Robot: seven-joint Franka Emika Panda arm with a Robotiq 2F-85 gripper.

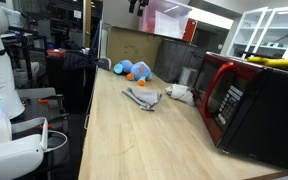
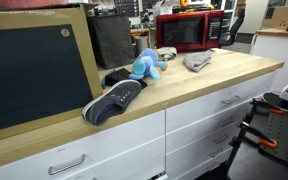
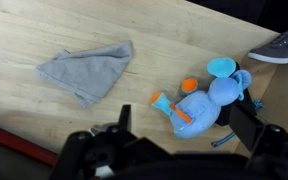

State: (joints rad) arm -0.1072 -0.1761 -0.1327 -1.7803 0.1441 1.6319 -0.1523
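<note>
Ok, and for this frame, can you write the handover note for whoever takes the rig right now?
Tool: open, holding nothing, hanging above the counter, nearest the blue plush toy.
Things: the toy lies on the wood. The grey cloth lies crumpled beside it, not touching it. The grey shoe sits at the counter's edge. The red microwave stands further along.
Done: nothing grasped or touched.
Left: any pick; toy, cloth and shoe all lie loose.

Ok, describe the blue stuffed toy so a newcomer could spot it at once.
Find the wooden countertop with the red microwave at one end. Between the grey cloth and the dark sneaker lies the stuffed toy. It alone is bright blue, with orange patches.
</note>
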